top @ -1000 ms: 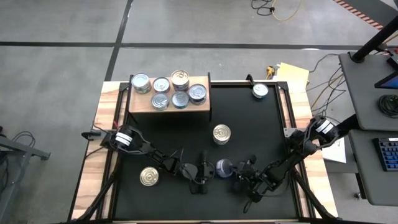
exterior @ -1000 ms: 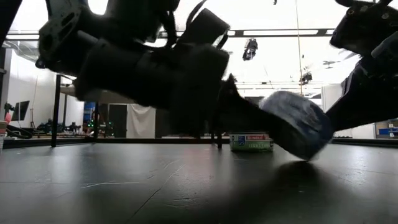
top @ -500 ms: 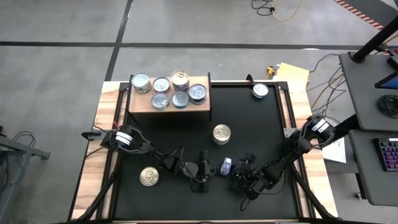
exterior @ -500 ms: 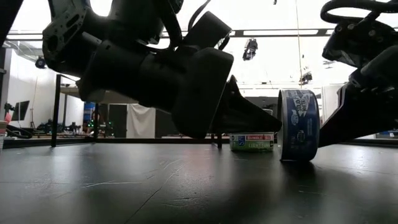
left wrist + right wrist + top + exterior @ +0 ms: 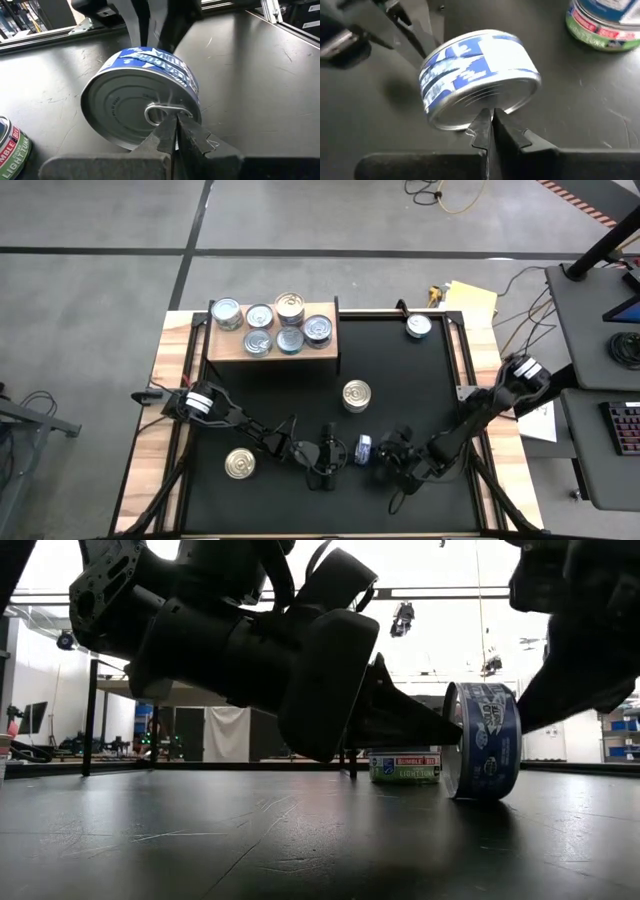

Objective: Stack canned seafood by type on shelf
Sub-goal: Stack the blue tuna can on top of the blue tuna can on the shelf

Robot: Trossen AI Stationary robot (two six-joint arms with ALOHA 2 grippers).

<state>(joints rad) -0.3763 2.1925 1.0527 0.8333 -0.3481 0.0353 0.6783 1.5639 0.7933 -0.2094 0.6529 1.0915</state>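
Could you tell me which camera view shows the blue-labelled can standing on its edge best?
The left wrist view: the blue-labelled can fills it, showing its silver pull-tab end. The right wrist view shows the label and other end; the low view shows it edge-on upon the black table; the high view shows only a sliver.

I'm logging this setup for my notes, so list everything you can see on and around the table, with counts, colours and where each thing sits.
Shelf: one, light-brown wood, far left part of the table.
Cans on the shelf: six; silver tops, blue-white labels, except one gold-topped can at the far edge.
Upended can: one, blue-white label, standing on edge near the table's front, between the two tools.
Gold-topped loose cans: two, one mid-table, one front left.
Corner can: one, silver top, far right corner.
Table: black top, wooden border.
Yellow paper: beyond the far right corner.
Left tool: shut, tips against the upended can's lid.
Right tool: shut, tips against its other face.
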